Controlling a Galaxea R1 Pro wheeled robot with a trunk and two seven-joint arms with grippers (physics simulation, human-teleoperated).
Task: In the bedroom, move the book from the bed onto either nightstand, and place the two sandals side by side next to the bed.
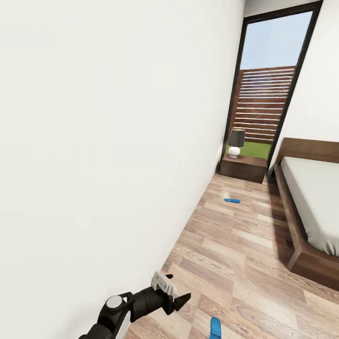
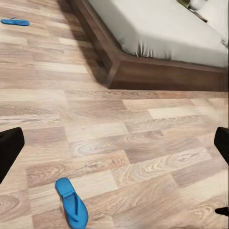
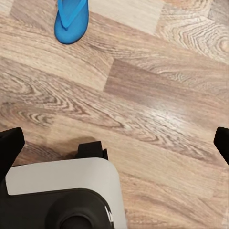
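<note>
1. Left pincer (image 1: 178, 295) held low and forward over the wood-plank floor (image 1: 245, 263), close along the white wall (image 1: 108, 141); fingers spread wide in its wrist view, nothing between them.
2. Right pincer (image 3: 114, 143) likewise spread and empty, aimed straight down at the floor above the robot's own grey-and-black base (image 3: 62, 191).
3. Near sandal (image 1: 215, 327) lying flat on the planks just ahead of the base, strap up; seemingly the first target, judging by both arms pointing that way.
4. Far sandal (image 1: 232, 201) resting well apart from its mate, farther along the aisle between wall and bed (image 1: 310, 207), near the nightstand (image 1: 244, 167).
5. Pair therefore not yet side by side; bringing one across to the other likely still ahead.
6. Both sandals bright blue, thin and flat, with a slim toe strap; light enough for a shallow pinch at the edge, by the look of them.
7. Nightstand dark brown and glossy, carrying a small lamp (image 1: 235, 142) below the tall dark-framed window (image 1: 268, 80).
8. Bed mattress plain light grey on a dark wooden frame.
</note>
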